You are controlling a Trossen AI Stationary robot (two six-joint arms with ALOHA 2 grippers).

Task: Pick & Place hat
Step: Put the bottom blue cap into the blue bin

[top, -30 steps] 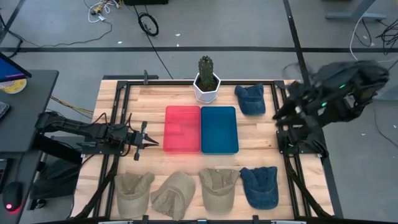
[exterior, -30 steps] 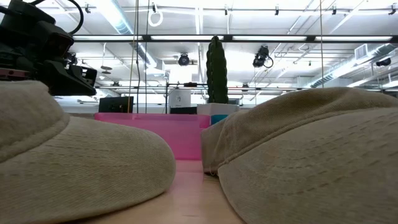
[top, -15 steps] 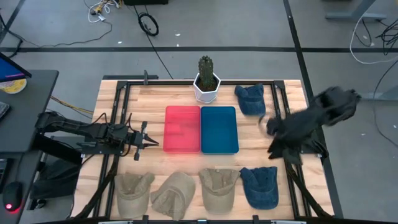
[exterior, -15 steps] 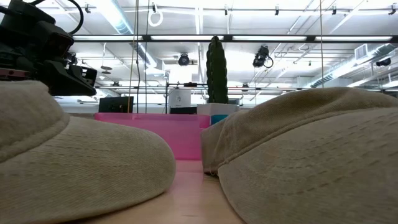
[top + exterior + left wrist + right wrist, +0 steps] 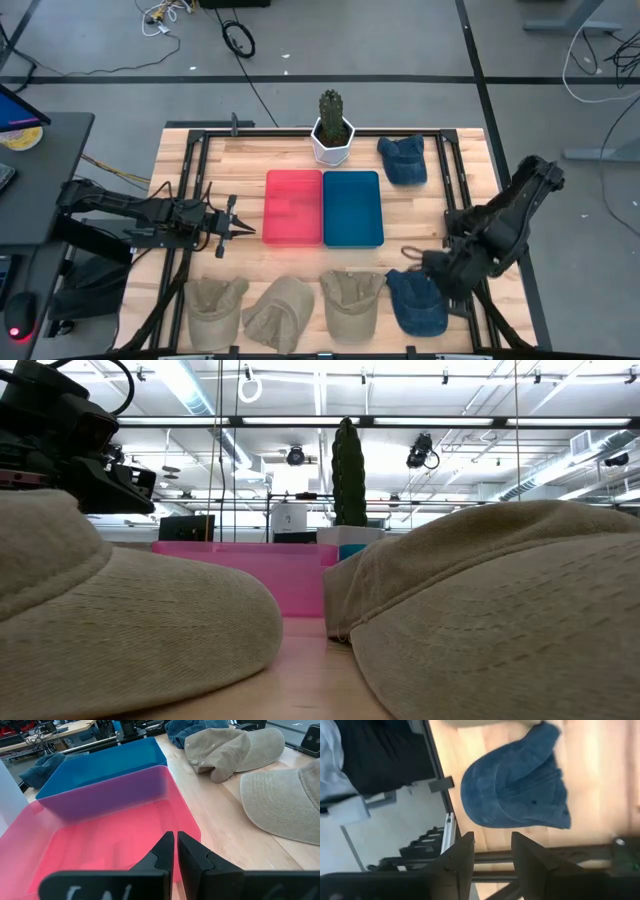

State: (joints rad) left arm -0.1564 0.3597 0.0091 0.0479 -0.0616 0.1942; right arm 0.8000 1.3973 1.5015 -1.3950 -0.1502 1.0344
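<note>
Two denim-blue hats lie on the table: one at the near right (image 5: 420, 302), also in the right wrist view (image 5: 520, 790), and one at the far right (image 5: 403, 158). Three tan hats (image 5: 278, 312) lie in a row along the near edge. A red bin (image 5: 294, 207) and a blue bin (image 5: 353, 208) stand side by side mid-table. My right gripper (image 5: 416, 262) (image 5: 492, 852) is open and hovers well above the near blue hat, touching nothing. My left gripper (image 5: 238, 229) (image 5: 174, 851) is shut and empty, left of the red bin.
A potted cactus (image 5: 332, 130) stands in a white pot behind the bins. Black frame rails (image 5: 190, 190) run along the table's left and right sides. In the low view, two tan hats (image 5: 500, 610) fill the foreground in front of the red bin (image 5: 250, 575).
My right arm has swung from high over the table's far right side toward the near edge and downward. Its gripper now hangs over the near blue hat. The hats and bins have stayed in place.
</note>
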